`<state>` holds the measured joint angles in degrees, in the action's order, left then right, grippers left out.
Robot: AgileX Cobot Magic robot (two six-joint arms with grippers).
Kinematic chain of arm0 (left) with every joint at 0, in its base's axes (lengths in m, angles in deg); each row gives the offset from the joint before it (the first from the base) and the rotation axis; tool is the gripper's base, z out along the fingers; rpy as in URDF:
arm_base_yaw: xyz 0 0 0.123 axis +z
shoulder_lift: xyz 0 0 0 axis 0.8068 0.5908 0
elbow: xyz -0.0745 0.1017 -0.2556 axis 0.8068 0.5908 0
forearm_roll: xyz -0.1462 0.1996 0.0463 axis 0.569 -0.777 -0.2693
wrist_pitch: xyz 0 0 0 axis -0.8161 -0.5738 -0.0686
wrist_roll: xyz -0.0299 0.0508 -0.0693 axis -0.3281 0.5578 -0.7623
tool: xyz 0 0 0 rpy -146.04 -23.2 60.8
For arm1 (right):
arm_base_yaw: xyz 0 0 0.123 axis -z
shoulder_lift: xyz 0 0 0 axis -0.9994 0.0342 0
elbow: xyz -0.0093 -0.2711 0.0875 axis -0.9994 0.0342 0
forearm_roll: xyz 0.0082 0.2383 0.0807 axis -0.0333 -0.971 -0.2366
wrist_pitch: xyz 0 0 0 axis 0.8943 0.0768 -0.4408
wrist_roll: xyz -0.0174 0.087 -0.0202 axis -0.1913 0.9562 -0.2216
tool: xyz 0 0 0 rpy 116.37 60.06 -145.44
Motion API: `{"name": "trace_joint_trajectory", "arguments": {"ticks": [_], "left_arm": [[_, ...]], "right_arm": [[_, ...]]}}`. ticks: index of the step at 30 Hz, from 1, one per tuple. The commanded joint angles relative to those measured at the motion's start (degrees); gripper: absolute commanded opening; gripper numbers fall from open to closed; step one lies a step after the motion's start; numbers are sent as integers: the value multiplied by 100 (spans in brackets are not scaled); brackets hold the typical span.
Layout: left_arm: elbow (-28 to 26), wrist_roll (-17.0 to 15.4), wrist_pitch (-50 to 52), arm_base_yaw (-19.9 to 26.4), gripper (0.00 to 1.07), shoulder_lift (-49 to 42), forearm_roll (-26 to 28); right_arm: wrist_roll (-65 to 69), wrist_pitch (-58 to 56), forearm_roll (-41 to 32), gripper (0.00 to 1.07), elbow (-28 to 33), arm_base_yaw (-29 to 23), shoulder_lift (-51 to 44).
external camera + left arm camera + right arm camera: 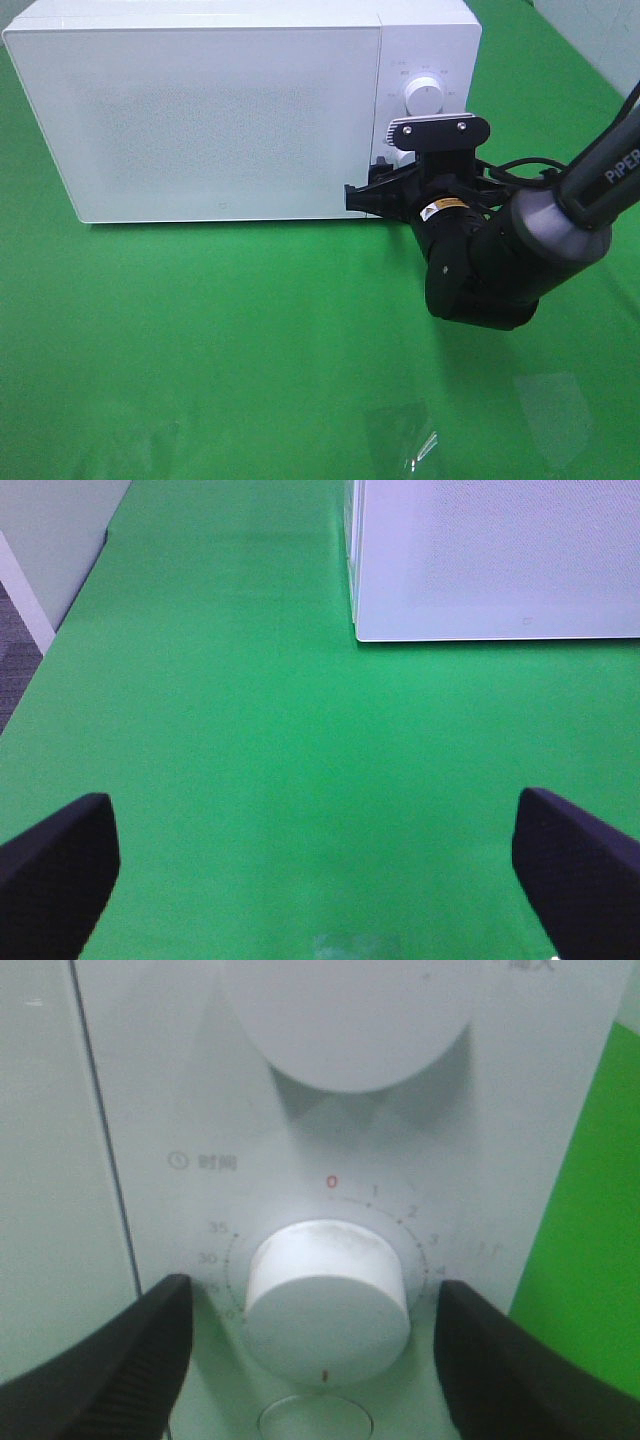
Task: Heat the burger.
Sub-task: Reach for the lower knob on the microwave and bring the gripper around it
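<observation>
The burger is out of view. The white microwave (pixel 200 110) stands at the back with its door closed. My right gripper (pixel 378 190) is up against its control panel. In the right wrist view the right gripper (pixel 315 1295) is open, with its two black fingers (pixel 120 1350) on either side of the lower timer knob (pixel 325 1300). A small gap shows on each side of the knob. My left gripper (pixel 320 860) hangs wide open over the green cloth with nothing between its fingers, short of the microwave's left corner (pixel 500 560).
A second, larger knob (pixel 422 97) sits above the timer knob on the panel. Green cloth (pixel 200 350) covers the table in front of the microwave. The table's left edge and a pale wall (pixel 50 540) show in the left wrist view.
</observation>
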<state>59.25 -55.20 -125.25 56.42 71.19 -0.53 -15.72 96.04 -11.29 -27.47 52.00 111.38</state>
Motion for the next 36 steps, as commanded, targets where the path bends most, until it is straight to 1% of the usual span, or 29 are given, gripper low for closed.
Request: {"name": "trace_joint_trajectory", "arguments": {"ticks": [1,2,3,11,14,15,16,17,18,19,20,21,22,23,26,27,28,30,31,32,33,34,35,36], "left_arm": [[11,11,46,0,100,-126,46],[11,11,46,0,100,-126,46],[11,11,46,0,100,-126,46],[11,11,46,0,100,-126,46],[11,11,46,0,100,-126,46],[11,11,46,0,100,-126,46],[11,11,46,0,100,-126,46],[11,11,46,0,100,-126,46],[11,11,46,0,100,-126,46],[11,11,46,0,100,-126,46],[11,11,46,0,100,-126,46],[11,11,46,0,100,-126,46],[11,11,46,0,100,-126,46],[11,11,46,0,100,-126,46],[11,11,46,0,100,-126,46],[11,11,46,0,100,-126,46],[11,11,46,0,100,-126,46],[11,11,46,0,100,-126,46],[11,11,46,0,100,-126,46],[11,11,46,0,100,-126,46],[11,11,46,0,100,-126,46],[11,11,46,0,100,-126,46],[11,11,46,0,100,-126,46],[11,11,46,0,100,-126,46]], "right_arm": [[-109,281,269,58,-143,63,-69],[-109,281,269,58,-143,63,-69],[-166,338,269,56,-143,57,-97],[-172,401,269,56,-143,57,-138],[-172,401,269,52,-143,57,-138],[-172,407,269,48,-143,57,-138],[-172,407,269,48,-143,57,-138],[-172,424,269,34,-143,57,-138],[-172,424,269,34,-143,57,-138],[-172,453,269,24,-143,57,-138],[-172,453,269,24,-143,57,-138],[-155,516,275,13,-143,57,-138],[-155,516,275,13,-143,57,-138],[-63,607,275,2,-143,57,-138],[109,693,275,0,-143,57,-138],[579,699,275,0,-143,57,-138],[579,699,275,0,-143,57,-138],[2263,682,269,0,-143,57,-138],[2263,682,269,0,-143,57,-138],[2670,682,269,0,-143,57,-138],[2670,682,269,0,-143,57,-138],[3799,642,264,0,-143,57,-138],[3799,642,264,0,-143,57,-138],[5019,613,269,0,-143,57,-132]]}}
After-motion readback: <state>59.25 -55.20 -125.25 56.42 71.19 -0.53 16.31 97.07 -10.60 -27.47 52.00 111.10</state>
